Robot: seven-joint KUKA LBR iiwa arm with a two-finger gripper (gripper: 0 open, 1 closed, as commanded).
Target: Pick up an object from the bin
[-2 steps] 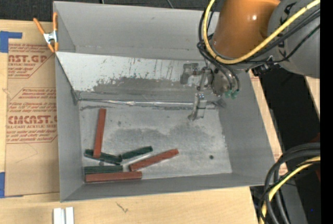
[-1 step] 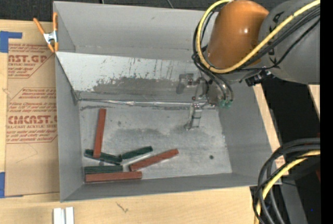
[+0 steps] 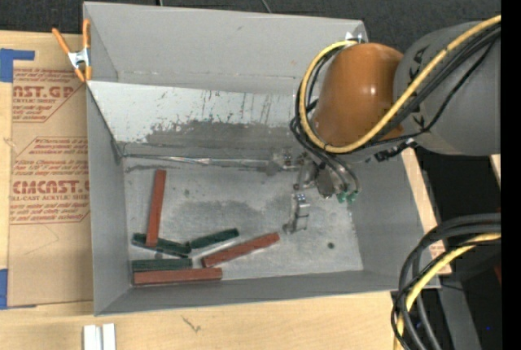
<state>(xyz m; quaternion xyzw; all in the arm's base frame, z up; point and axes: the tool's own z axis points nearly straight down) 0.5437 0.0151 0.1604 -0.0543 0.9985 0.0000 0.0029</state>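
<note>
claw (image 3: 299, 214): over bin (image 3: 102, 177) floor, right of centre; open or closed cannot be told. red stick (image 3: 241, 249) nearest, to its left; stick heap (image 3: 171, 246) near-left.

Six flat sticks, all in the front-left part of the bin (image 3: 244, 194) floor, none lifted.

- Red-brown stick no. 1 (image 3: 155, 198): alone at left, nearly upright in view, top leaning slightly right, lower end meeting the heap.
- Dark green stick (image 3: 214, 239): short, tilted up to the right.
- 2nd dark green stick (image 3: 161, 246): left of it, approx. level, ends touching or overlapping.
- Red-brown stick no. 2 (image 3: 241, 249): longest reach to the right, tilted up-right, right tip near the gripper (image 3: 298, 218); can't tell if touching.
- 3rd dark green stick (image 3: 161, 264): level, just below the heap.
- Red-brown stick no. 3 (image 3: 177, 276): level, along the front wall, w/ the green one right above it.
</note>
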